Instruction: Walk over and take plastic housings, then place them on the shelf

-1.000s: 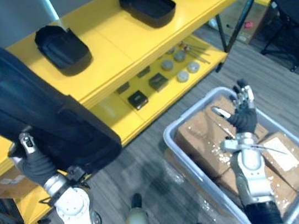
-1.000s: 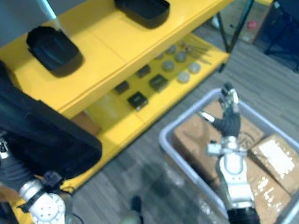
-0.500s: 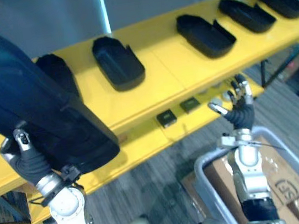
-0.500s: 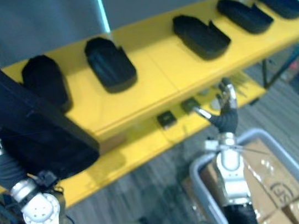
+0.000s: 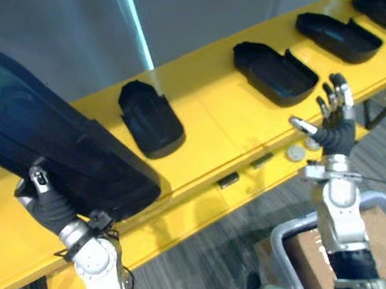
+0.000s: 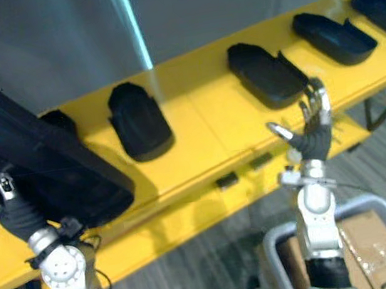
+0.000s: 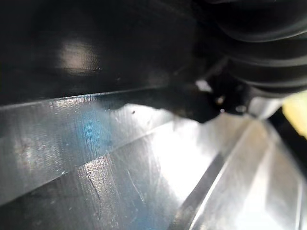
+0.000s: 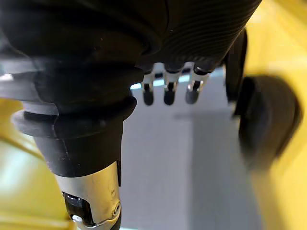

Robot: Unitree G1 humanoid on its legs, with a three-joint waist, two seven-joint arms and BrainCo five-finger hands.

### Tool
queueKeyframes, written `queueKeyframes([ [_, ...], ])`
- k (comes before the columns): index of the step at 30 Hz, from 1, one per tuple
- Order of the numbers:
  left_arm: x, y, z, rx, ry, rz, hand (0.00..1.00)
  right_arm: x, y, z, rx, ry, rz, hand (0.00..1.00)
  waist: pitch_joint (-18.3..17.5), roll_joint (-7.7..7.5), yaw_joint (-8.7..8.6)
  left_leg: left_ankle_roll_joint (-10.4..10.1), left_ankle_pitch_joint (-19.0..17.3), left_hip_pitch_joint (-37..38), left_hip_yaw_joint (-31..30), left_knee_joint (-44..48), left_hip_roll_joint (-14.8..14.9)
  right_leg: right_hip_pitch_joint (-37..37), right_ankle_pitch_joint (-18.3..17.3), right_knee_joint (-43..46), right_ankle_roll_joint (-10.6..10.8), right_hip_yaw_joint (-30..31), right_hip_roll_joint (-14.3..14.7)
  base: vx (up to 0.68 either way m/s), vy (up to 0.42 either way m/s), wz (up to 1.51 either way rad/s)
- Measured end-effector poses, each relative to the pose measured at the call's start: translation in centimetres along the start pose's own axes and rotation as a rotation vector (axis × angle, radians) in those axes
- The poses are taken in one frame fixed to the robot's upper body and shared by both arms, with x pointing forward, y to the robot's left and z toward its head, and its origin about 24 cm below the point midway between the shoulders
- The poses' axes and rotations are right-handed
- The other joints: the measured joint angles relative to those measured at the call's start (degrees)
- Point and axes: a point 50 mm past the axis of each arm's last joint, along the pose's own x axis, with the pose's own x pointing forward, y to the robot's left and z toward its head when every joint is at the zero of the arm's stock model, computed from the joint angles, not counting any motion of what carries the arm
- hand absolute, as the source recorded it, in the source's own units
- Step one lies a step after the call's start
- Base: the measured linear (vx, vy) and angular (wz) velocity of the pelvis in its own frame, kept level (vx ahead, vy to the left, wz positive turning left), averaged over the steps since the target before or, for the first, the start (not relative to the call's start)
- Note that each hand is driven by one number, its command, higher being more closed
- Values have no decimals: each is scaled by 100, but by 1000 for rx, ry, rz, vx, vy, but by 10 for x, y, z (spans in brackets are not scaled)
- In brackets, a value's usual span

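Shelf (image 5: 220,120); housing (image 5: 44,158) in left robot hand (image 5: 47,204)

We are nearing the shelf (image 5: 211,120), raising our right hand (image 5: 336,137) from over the bin (image 5: 284,231) to its front edge

The right robot hand (image 8: 144,28) is seen from behind its dark ribbed cover, with the fingers (image 8: 166,96) held straight and the thumb (image 8: 86,158) set apart from them, nothing being gripped. Past them a blurred black plastic housing (image 8: 268,120) is seen lying on the yellow shelf (image 8: 288,191), with a grey surface (image 8: 192,167) beyond.
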Motion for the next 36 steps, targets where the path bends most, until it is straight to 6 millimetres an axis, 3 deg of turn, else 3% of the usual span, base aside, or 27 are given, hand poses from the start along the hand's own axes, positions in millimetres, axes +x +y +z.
queueKeyframes([
  [1,-4,-3,-2,-23,26,-16,100,3,7,1,33,-18,8,0,1,1,-31,-45,112,-97,-326,-13,-170,79,-65,19,-63,-392,-148,4,103,202],
  [2,-8,-9,-3,-40,46,-43,100,8,11,-2,35,-18,15,0,28,-47,-49,-413,469,-401,-218,-24,-388,225,-127,-44,-46,-907,-402,-18,89,234],
  [3,-9,-12,-3,-50,51,-56,100,12,10,-3,28,-16,11,0,38,-48,-57,-445,678,-518,93,-76,-390,299,-124,-121,-62,-1149,-504,-55,91,262],
  [4,-10,-14,1,-65,42,-68,100,21,9,-4,14,-19,8,0,80,131,-47,-268,667,-529,1402,-485,-83,572,-73,-306,-20,-1595,-532,-68,65,235],
  [5,-7,-14,8,-76,5,-80,100,24,11,-1,13,-33,9,0,131,228,56,317,553,-543,2521,-539,380,728,-112,-321,61,-2013,-517,-60,52,211],
  [7,-7,-14,10,-85,-6,-88,100,26,12,2,-8,-50,22,0,112,335,65,358,633,-527,3590,-544,810,882,-127,-166,71,-2446,-607,7,22,173],
  [8,-9,-18,12,-100,-3,-107,100,28,13,4,-25,-57,30,0,154,462,73,501,1224,-483,3565,-537,822,825,-322,302,77,-2566,-697,20,47,142],
  [10,-10,-20,12,-96,-7,-133,100,26,18,3,-29,-55,49,0,164,373,61,473,1254,-532,3188,-495,674,853,-488,554,10,-2497,-816,-13,-2,90],
  [12,-9,-20,12,-87,-12,-154,100,28,28,6,-16,-69,91,0,165,329,63,193,1516,-750,2581,-535,595,788,-484,555,1,-2386,-756,-38,-106,69],
  [13,-9,-20,12,-82,-15,-162,100,30,33,8,1,-79,100,0,165,259,63,54,1892,-723,2264,-946,482,711,-444,526,73,-2407,-780,-78,-146,29],
  [14,-9,-20,12,-81,-15,-162,100,31,34,9,7,-86,101,0,169,233,55,-45,1950,-664,2178,-1136,456,677,-426,511,110,-2416,-811,-50,-167,9],
  [16,-11,-22,13,-86,-13,-175,100,29,35,15,19,-107,101,0,170,241,-10,-21,1423,-545,2238,-727,611,715,-466,419,183,-2435,-789,44,-94,-12],
  [17,-12,-26,13,-90,-15,-203,100,25,31,15,16,-107,92,0,166,256,-147,-32,1386,-433,2197,-841,609,721,-464,469,186,-2461,-823,31,-42,-4],
  [19,-10,-33,16,-88,-39,-261,100,18,17,17,-5,-105,45,0,191,214,-265,27,1353,-437,2203,-782,543,739,-412,523,273,-2481,-930,-93,77,-1],
  [21,-3,-38,19,-73,-82,-300,100,10,1,21,-34,-114,0,0,207,184,-344,203,1266,-462,2144,-781,434,723,-410,487,280,-2209,-897,-114,126,14],
  [23,6,-44,18,-39,-115,-337,100,-4,-8,18,-49,-88,-46,0,187,146,-400,230,1279,-446,1947,-1083,249,583,-457,330,195,-723,-705,-90,90,46],
  [25,9,-47,20,-40,-132,-344,100,-8,-8,18,-62,-85,-49,0,174,102,-414,216,1287,-492,1902,-1492,133,639,-523,-237,147,-257,-516,-80,-14,69],
  [26,10,-48,19,-44,-128,-346,100,-9,-9,20,-63,-90,-52,0,168,37,-428,194,1317,-510,1938,-1763,28,759,-574,-720,351,-417,-532,-95,-48,82],
  [27,9,-48,17,-43,-118,-345,100,-9,-9,19,-60,-87,-56,0,181,27,-443,300,1375,-581,1949,-1639,11,744,-509,-780,428,-544,-593,-100,-22,64],
  [28,4,-45,11,-30,-84,-349,100,-13,-11,17,-64,-71,-60,0,176,115,-407,229,1469,-577,1920,-1400,116,775,-465,-719,483,-641,-500,-14,4,44],
  [29,-1,-42,7,-22,-58,-355,100,-19,-13,14,-68,-52,-70,0,176,146,-404,299,1963,-503,1861,-1596,189,863,-431,-663,542,-717,-404,16,-26,33],
  [32,-5,-38,3,-7,-23,-363,100,-25,-14,12,-62,-32,-70,0,166,-45,-380,305,2085,-491,1751,-1763,176,867,-410,-649,566,-830,-364,66,-67,24],
  [36,-8,-35,-2,18,8,-377,100,-25,-8,11,-36,-28,-47,0,144,-128,-363,365,2019,-520,1752,-1665,151,870,-343,-632,589,-799,-398,31,-4,3],
])
